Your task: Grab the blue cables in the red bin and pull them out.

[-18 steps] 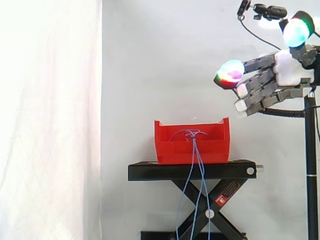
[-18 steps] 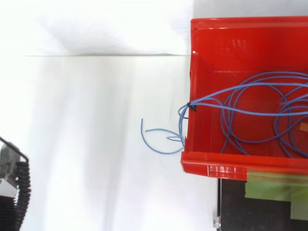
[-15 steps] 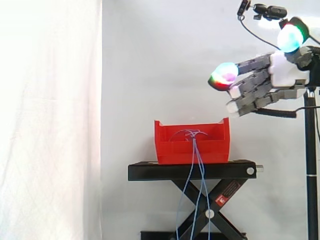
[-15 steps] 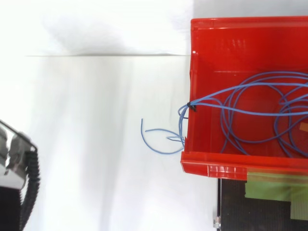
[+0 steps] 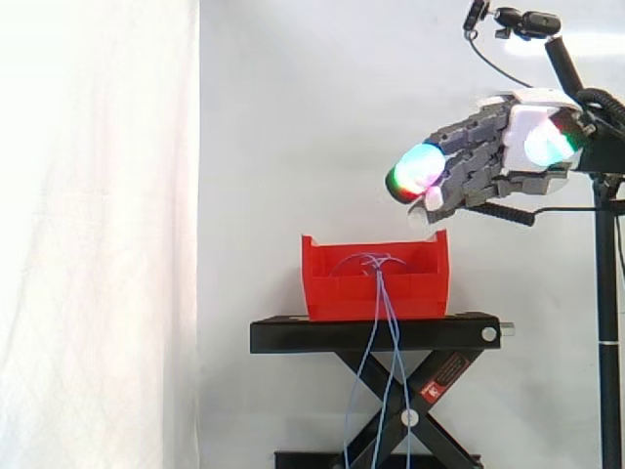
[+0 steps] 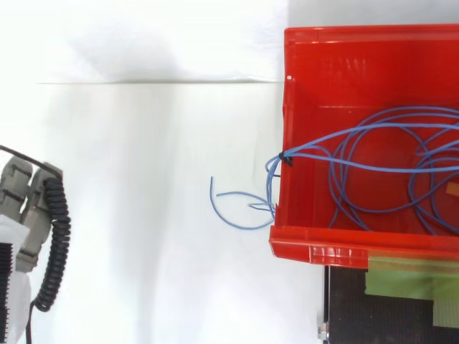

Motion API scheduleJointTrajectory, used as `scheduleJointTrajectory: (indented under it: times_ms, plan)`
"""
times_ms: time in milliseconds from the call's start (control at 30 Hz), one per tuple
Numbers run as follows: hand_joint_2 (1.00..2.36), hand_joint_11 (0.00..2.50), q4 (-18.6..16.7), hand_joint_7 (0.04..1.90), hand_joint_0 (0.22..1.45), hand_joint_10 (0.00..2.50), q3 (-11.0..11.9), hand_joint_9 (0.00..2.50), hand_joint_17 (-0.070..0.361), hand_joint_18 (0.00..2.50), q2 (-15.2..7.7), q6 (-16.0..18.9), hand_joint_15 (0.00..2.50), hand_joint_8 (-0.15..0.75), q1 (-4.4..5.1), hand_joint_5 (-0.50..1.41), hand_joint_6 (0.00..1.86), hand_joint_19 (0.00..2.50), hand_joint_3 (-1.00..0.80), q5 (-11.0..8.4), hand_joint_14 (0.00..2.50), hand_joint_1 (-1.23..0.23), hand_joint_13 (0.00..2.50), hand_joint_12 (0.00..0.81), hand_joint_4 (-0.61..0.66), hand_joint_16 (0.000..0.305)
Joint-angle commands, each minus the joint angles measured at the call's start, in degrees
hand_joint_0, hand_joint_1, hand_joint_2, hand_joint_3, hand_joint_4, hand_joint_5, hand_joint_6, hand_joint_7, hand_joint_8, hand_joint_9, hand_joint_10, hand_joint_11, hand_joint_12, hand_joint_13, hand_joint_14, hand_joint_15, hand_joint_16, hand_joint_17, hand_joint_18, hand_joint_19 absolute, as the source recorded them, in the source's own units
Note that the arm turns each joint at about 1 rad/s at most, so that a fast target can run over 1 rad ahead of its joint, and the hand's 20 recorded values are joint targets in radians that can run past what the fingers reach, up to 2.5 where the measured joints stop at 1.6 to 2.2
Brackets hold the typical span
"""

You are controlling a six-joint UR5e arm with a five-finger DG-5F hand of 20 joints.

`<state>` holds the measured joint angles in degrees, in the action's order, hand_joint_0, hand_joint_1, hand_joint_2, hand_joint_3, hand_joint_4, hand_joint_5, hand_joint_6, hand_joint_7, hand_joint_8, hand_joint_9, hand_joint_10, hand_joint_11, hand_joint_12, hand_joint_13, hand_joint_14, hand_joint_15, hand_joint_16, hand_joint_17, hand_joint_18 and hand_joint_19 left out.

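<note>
hand [image 5: 522, 142] is seen raised above the right side of the red bin [image 5: 342, 293], fingers stretched out, nothing held. blue cables [image 6: 373, 143] are coiled inside the bin, strands draped over its wall.

A black scissor stand [image 5: 376, 332] is positioned before a white curtain [image 5: 98, 234]; green tape [image 6: 401, 276] covers part of the stand's top. A black pole [image 5: 607, 322] stands upright at the right edge, with a small camera [image 5: 527, 21] mounted above it.
</note>
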<state>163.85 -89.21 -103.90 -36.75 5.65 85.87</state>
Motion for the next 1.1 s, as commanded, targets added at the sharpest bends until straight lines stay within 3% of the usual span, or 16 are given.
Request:
scheduleJointTrajectory:
  times_ms: [0,167,200,267,333,433,533,600,633,700,867,1067]
  plan:
    - [1.0,0.45,0.4,0.65,0.72,0.02,0.0,0.69,0.138,0.6,0.0,-24.5,0.25,0.292,0.06,0.75,0.01,0.46,-1.0,0.09,0.01,-1.04,0.54,0.4,0.27,0.062]
    - [1.0,0.74,1.8,0.65,0.75,0.03,0.0,0.82,0.133,0.66,-0.6,-32.3,0.45,0.279,0.06,0.76,0.01,0.52,-1.0,1.84,0.02,-1.04,0.73,0.401,0.26,0.059]
    - [1.0,0.79,1.3,0.65,0.75,0.03,0.0,0.84,0.132,0.67,-1.9,-37.9,0.49,0.28,0.24,0.76,0.01,0.52,-1.0,3.07,0.02,-1.04,0.75,0.4,0.26,0.059]
    - [1.0,0.92,-0.6,0.65,0.75,0.03,0.0,0.87,0.131,0.67,-3.9,-43.7,0.56,0.284,0.41,0.75,0.01,0.54,-1.0,3.86,0.02,-1.05,0.78,0.402,0.25,0.058]
    - [1.0,1.03,-2.3,0.63,0.76,0.03,0.0,0.89,0.13,0.68,-5.8,-47.1,0.64,0.284,0.77,0.74,0.01,0.55,-1.0,4.57,0.02,-1.05,0.8,0.406,0.24,0.058]
    - [1.0,1.14,-3.6,0.62,0.76,0.03,0.0,0.9,0.13,0.68,-7.2,-49.4,0.76,0.279,1.2,0.71,0.01,0.56,-1.0,5.8,0.03,-1.05,0.83,0.409,0.23,0.058]
    - [1.0,1.18,-4.4,0.6,0.76,0.03,0.0,0.88,0.129,0.67,-7.2,-51.2,0.82,0.282,1.64,0.68,0.01,0.59,-1.0,6.68,0.03,-1.06,0.84,0.411,0.23,0.057]
    - [1.0,1.18,-4.2,0.59,0.76,0.02,0.0,0.87,0.129,0.67,-7.2,-52.5,0.83,0.28,1.82,0.67,0.01,0.59,-1.0,6.68,0.03,-1.06,0.84,0.412,0.23,0.057]
    - [1.0,1.17,-3.5,0.58,0.76,0.02,0.0,0.87,0.128,0.66,-7.3,-61.0,0.83,0.281,2.26,0.66,0.02,0.6,-1.0,6.59,0.03,-1.06,0.84,0.414,0.22,0.057]
    - [1.0,1.18,-3.5,0.57,0.76,0.02,0.0,0.86,0.128,0.66,-7.3,-65.2,0.83,0.281,2.61,0.66,0.02,0.6,-1.0,6.5,0.03,-1.06,0.84,0.414,0.22,0.057]
    - [1.0,1.21,-3.6,0.56,0.76,0.02,0.0,0.86,0.127,0.67,-7.3,-71.2,0.85,0.279,3.23,0.65,0.01,0.64,-1.0,5.97,0.03,-1.06,0.84,0.414,0.22,0.056]
    - [1.0,1.22,-5.2,0.56,0.76,0.02,0.0,0.87,0.126,0.67,-8.5,-80.4,0.85,0.28,4.02,0.66,0.02,0.64,-1.0,2.72,0.03,-1.06,0.84,0.416,0.24,0.056]
